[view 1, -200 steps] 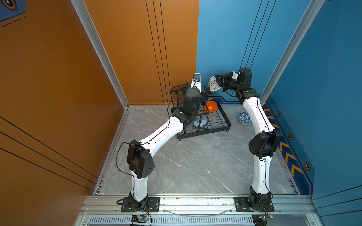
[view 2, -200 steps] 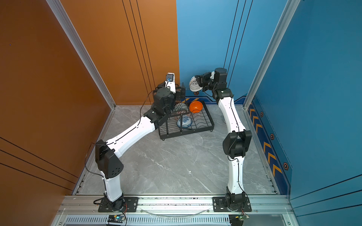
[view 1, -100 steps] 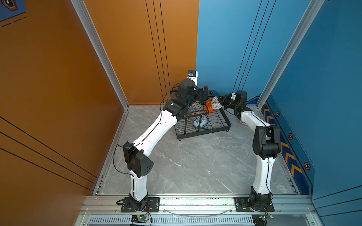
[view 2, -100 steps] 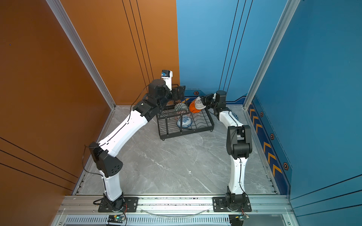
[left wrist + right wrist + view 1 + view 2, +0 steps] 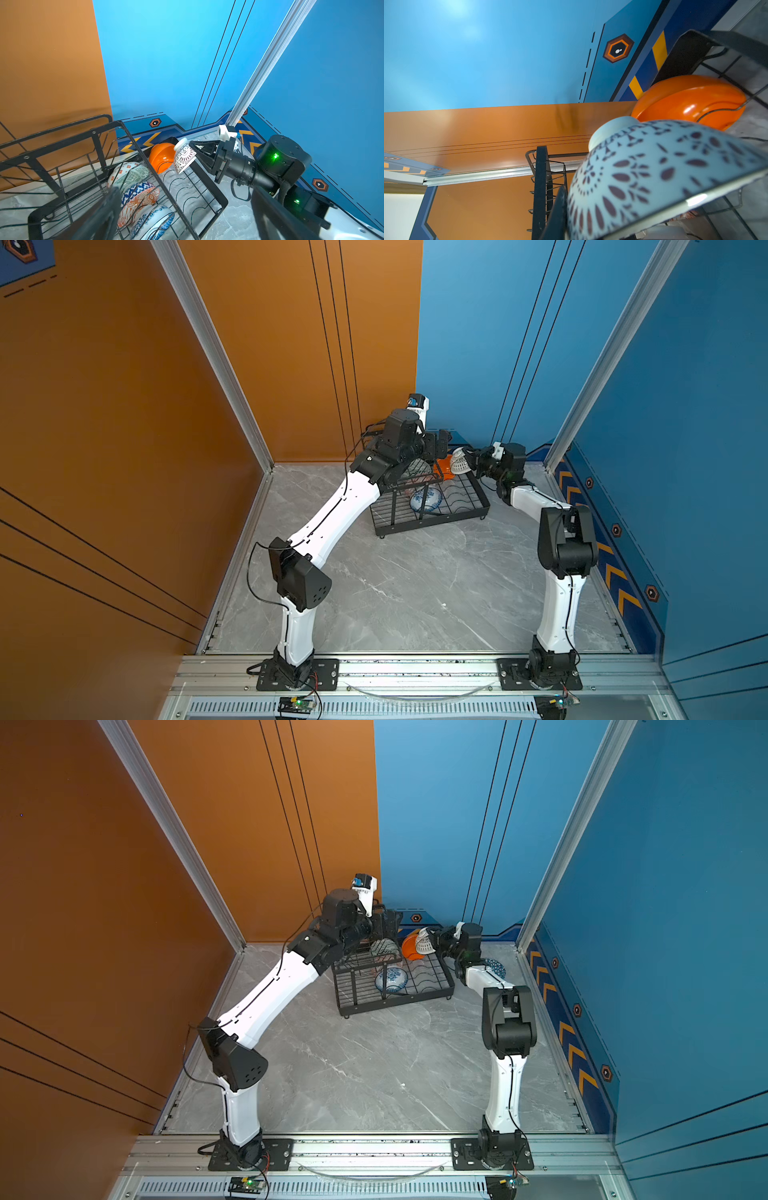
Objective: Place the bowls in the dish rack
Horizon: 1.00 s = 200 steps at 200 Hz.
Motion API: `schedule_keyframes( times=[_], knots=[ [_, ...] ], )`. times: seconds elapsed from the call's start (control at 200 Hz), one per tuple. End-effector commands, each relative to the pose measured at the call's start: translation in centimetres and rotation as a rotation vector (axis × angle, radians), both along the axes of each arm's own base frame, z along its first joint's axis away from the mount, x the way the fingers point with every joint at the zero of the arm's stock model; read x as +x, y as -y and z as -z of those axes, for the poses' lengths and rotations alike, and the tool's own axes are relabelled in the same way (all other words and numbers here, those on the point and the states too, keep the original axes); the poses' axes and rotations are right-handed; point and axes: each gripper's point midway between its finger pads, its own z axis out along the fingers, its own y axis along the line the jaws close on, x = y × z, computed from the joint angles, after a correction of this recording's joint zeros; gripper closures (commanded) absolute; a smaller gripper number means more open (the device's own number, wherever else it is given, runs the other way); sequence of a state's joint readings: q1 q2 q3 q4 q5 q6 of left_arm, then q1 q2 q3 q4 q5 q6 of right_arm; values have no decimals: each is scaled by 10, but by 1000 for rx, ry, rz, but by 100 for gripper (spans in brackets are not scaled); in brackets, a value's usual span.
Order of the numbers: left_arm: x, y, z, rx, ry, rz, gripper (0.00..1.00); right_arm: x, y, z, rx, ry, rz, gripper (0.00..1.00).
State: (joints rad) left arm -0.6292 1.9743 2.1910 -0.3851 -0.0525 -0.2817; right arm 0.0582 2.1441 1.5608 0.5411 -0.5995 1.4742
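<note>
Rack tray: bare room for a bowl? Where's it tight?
Free: wire slots between the plain orange bowl, floral bowl and the dish rack's right rim. Tight: bowl row under the upper tier; far corner, where right gripper holds petal-patterned bowl.

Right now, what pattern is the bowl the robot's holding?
White bowl with dark petals and flowers; right wrist view shows it best.

In both top views the left arm [image 5: 353,497] covers the 10 o'clock side of the dish rack [image 5: 430,522]. The bowls [image 5: 384,947] under it show only in scraps, their patterns too small to read. The blue-white triangle bowl [image 5: 496,968], on the bench [image 5: 374,1060] at the rack's 3 o'clock, is half hidden behind the right arm [image 5: 478,975].

In the right wrist view the white-black petal-patterned bowl [image 5: 654,176] is cut by the frame. It hides nearly all of the right claw [image 5: 193,149].

In the left wrist view the fingers [image 5: 104,212] of the left claw [image 5: 185,195] are dark blurs, cut off at the edge, as is the blue-white floral bowl [image 5: 153,224].
</note>
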Motion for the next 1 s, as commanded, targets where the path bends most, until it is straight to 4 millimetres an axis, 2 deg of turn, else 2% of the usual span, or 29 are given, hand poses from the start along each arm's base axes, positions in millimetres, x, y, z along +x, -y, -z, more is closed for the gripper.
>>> schedule_keyframes(
  times=[0.0,0.105,0.31,0.571,0.776,0.996],
  knots=[
    [0,3,-4,-18,-10,26,2,-2,-8,-28,7,131,-29,100],
    [2,3,-3,-17,-12,22,2,-2,-17,-25,11,131,-51,100],
    [5,1,0,-14,-21,12,2,-1,-26,-4,3,93,-66,100],
    [6,0,3,-15,-32,4,2,0,-36,8,13,71,-88,100],
    [6,1,7,-10,-44,6,2,0,-37,25,13,31,-84,100],
    [8,-2,18,17,-69,-10,2,1,-40,34,8,13,-94,100]
  ],
)
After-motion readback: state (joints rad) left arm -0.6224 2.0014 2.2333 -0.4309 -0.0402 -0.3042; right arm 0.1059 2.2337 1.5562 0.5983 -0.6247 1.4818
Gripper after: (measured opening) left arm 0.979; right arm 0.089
